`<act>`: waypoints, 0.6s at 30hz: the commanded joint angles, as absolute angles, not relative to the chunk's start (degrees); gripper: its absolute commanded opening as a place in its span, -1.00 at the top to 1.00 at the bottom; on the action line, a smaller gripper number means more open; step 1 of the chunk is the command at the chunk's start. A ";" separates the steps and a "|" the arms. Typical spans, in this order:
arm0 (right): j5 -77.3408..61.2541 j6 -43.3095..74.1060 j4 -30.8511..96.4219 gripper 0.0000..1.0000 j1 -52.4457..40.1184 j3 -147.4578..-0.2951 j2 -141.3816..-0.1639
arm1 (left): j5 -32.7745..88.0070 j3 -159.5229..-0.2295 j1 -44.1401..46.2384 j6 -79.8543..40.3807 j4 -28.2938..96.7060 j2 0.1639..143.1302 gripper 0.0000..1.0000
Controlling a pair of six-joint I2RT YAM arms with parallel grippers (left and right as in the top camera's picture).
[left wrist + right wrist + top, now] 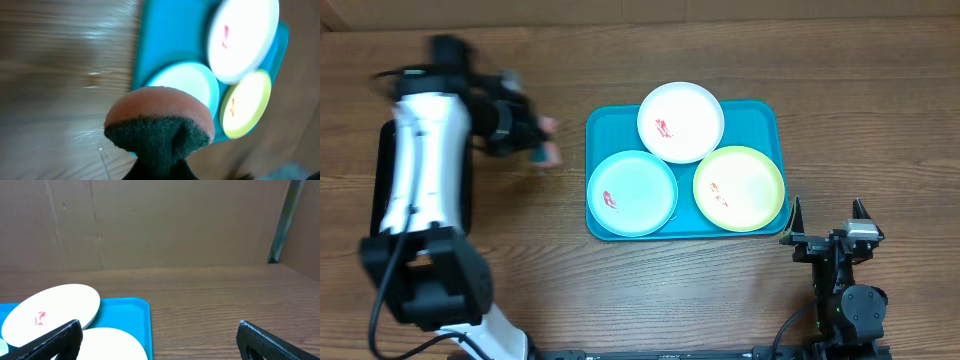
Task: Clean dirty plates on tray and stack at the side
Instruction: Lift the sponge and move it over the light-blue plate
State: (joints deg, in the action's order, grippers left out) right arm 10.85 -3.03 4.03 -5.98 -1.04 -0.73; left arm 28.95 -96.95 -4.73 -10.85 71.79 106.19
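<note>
On the brown wooden table (820,80), 3 red-smeared round plastic plates sat in the large turquoise rectangular plastic tray (605,125).
The white plate (681,121) lay behind the pale aqua plate (632,192) and the yellow-green plate (739,187). Left of the tray, the left gripper (542,140) clamped a pink sponge with a dark green scrub face (159,122). The right gripper (828,210) stood spread wide and empty beside the tray's corner.
</note>
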 commanded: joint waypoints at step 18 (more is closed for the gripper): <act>10.87 -3.07 3.40 -1.00 -5.61 -0.45 -0.19 | -1.06 -86.52 26.39 -37.65 54.94 109.89 0.92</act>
State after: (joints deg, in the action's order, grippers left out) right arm 10.85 -3.01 4.01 -5.98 -1.04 -0.73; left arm 2.00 -88.20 26.44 -33.80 56.27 108.40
